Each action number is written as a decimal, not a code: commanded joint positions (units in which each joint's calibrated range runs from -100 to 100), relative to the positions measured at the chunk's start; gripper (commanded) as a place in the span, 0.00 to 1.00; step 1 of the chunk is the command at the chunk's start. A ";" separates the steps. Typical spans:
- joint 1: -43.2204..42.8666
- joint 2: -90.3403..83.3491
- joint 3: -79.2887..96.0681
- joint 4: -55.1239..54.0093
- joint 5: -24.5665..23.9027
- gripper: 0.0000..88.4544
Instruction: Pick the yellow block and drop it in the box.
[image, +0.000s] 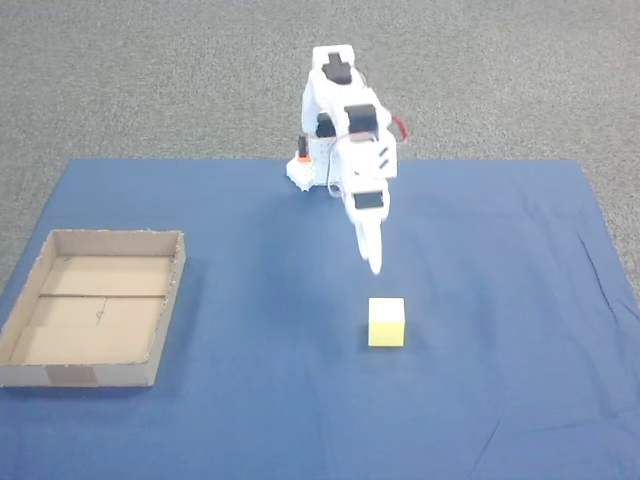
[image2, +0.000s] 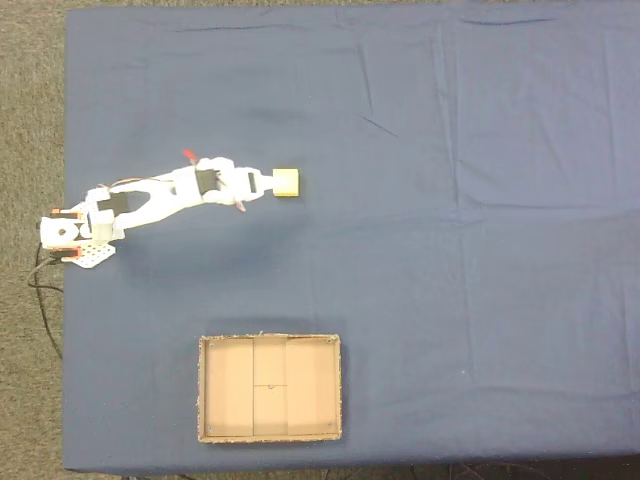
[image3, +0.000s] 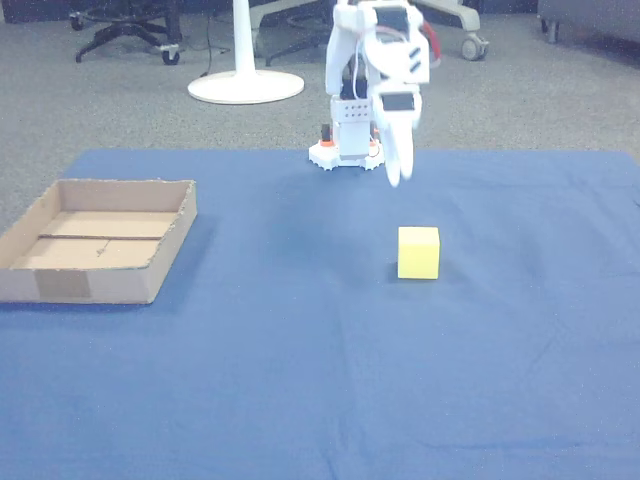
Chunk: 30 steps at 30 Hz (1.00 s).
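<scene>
White gripper (image: 375, 262), fingers open and empty, hangs behind the block (image: 386, 322); it should descend squarely, then carry to the box (image: 150, 345).

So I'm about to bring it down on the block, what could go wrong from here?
1. The gripper hangs above and just behind the yellow block with its fingers open; unless it descends squarely, it may knock the block away.
2. The blue cloth is creased, so a nudged block may slide or tip.
3. The box sits far across the table, with low walls: release too early and the block may land outside.
</scene>
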 joint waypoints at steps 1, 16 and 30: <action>-1.21 6.97 -8.99 -0.19 -1.32 0.50; -1.99 26.72 -24.38 -2.26 -2.59 0.44; -1.91 28.41 -25.56 -1.52 -1.71 0.23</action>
